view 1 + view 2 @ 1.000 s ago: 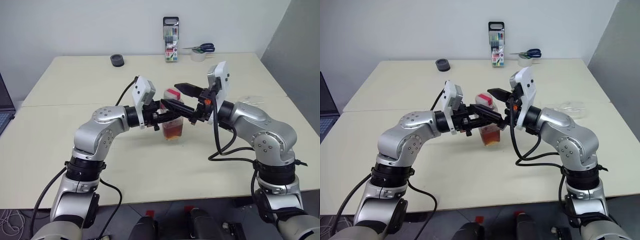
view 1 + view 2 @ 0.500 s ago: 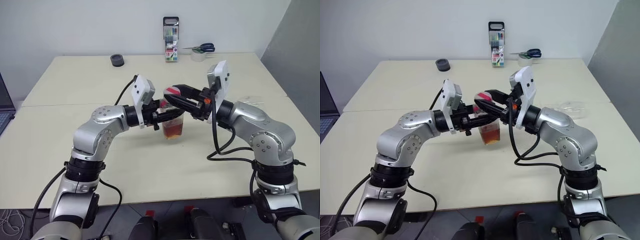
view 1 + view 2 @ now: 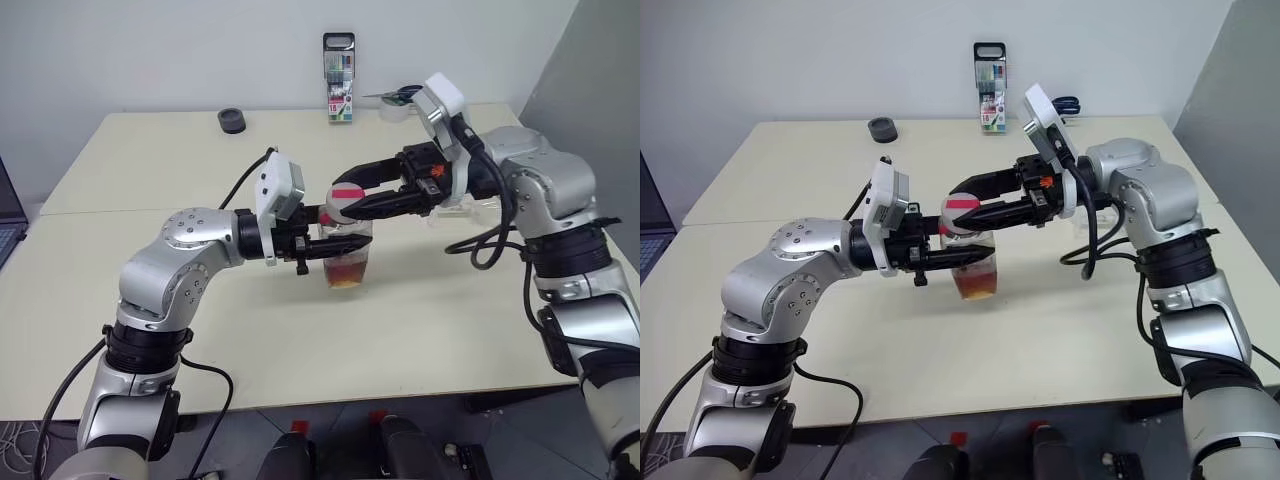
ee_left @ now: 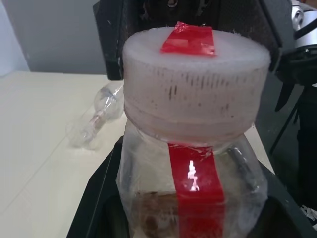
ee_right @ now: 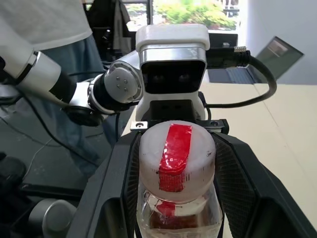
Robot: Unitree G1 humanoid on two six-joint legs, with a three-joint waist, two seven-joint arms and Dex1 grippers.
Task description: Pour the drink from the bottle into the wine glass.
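Observation:
The bottle is small, clear and squarish, with a red label strip, and hangs just above the table's middle. The reddish-brown drink fills its lower part. My left gripper reaches in level from the left and is shut on the bottle's body. My right gripper comes in from the right, shut on the wide white cap, which bears a red strip. Both pads press the cap's sides. The wine glass lies on its side on the table beyond the bottle.
At the table's far edge stand a black-topped marker case, a black tape roll and scissors on a white roll. A laptop sits at the left edge. A person stands beyond my left arm.
My right gripper, open beside the cap a second ago, has closed on it, and the right elbow has swung up and outward. The left gripper keeps its hold on the bottle.

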